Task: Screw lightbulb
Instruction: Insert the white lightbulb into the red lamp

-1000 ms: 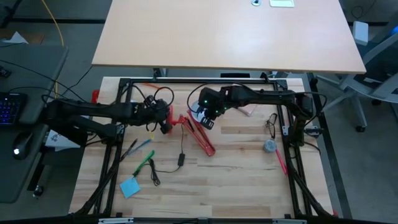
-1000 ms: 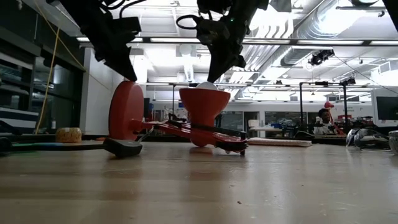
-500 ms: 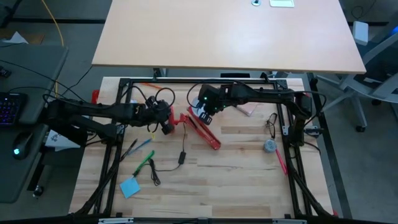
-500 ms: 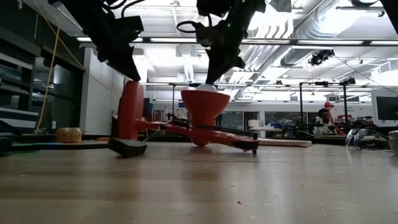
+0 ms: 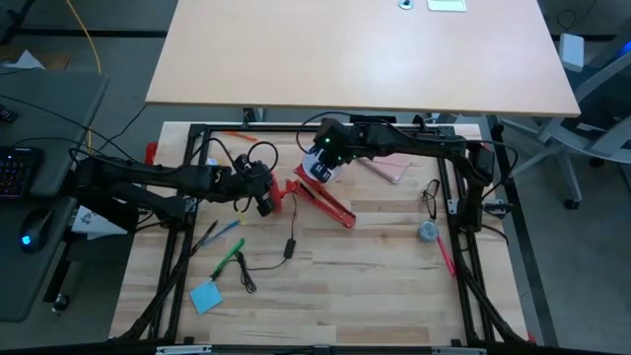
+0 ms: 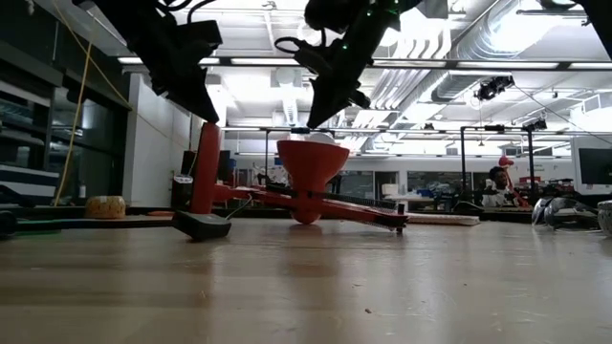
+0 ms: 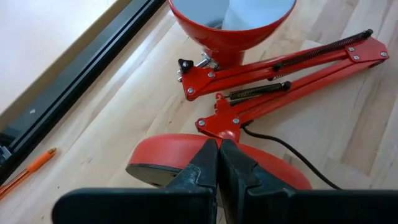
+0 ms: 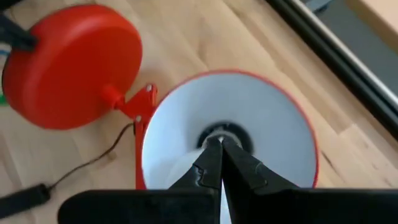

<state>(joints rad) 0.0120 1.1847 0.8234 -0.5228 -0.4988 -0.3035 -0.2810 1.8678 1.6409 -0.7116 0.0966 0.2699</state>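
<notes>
The red desk lamp lies on the table. Its round base (image 5: pixel 277 193) stands on edge, its spring arm (image 5: pixel 333 206) lies flat, and its shade (image 8: pixel 261 118) opens upward. My left gripper (image 7: pixel 218 146) is shut, its tips against the base. My right gripper (image 8: pixel 219 142) is shut and points down into the shade, over the socket (image 8: pixel 231 130). A white dome, the lightbulb (image 6: pixel 322 138), peeks above the shade's rim (image 6: pixel 311 145) in the low view. In the right wrist view only a pale rounded shape (image 8: pixel 177 168) shows beside the fingers. My left gripper holds its shut fingertips against the upper rim of the lamp's base (image 7: pixel 180 155), coming from above and pointing down. The base stands upright on its edge (image 6: pixel 203 182), and the lamp's arm and shade rest on the table. I cannot tell whether my right gripper's shut fingertips touch the bulb or the socket, because the fingers hide the spot.
The lamp's black cord and switch (image 5: pixel 287 251) trail toward the near edge. Pens (image 5: pixel 222 233), a green marker (image 5: pixel 229 258) and a blue pad (image 5: pixel 206 296) lie near left. A small grey round object (image 5: pixel 427 231), glasses (image 5: pixel 432 195) and a black frame rail (image 7: pixel 74 93) are also there.
The lamp has turned about on the table. Its base now shows edge-on in the low view, where before it showed its face. The folded end of its arm has swung toward the table's right and far side. My right gripper has gone toward the far edge and tipped.
</notes>
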